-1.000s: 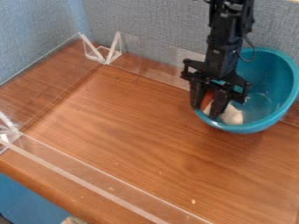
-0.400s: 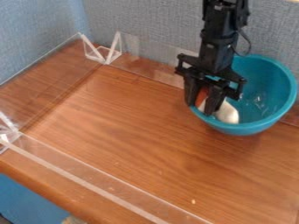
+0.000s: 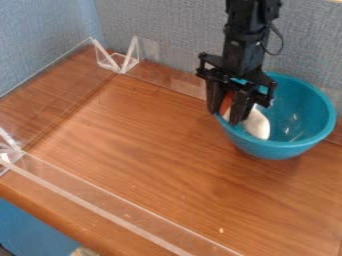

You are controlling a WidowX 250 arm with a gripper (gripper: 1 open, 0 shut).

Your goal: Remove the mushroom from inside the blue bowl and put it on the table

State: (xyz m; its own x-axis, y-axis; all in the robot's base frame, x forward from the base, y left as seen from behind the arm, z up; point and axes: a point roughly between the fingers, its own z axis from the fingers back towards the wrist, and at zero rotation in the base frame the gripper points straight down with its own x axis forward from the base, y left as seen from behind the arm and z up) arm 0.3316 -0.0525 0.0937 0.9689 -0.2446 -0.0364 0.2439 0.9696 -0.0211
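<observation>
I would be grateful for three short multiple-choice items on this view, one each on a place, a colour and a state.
1. Where does the blue bowl stand on the table?
A. at the right side, towards the back
B. at the front left corner
C. in the middle

2. What colour is the mushroom?
A. red
B. cream-white
C. green

3. How does the gripper point?
A. level, towards the left wall
B. upward
C. straight down, at the bowl's left rim

Answers: 1 A, the bowl sits by the right edge near the back wall. 2 B, a pale rounded shape shows by the fingers. 3 C, the arm descends vertically onto the bowl's rim.
</observation>
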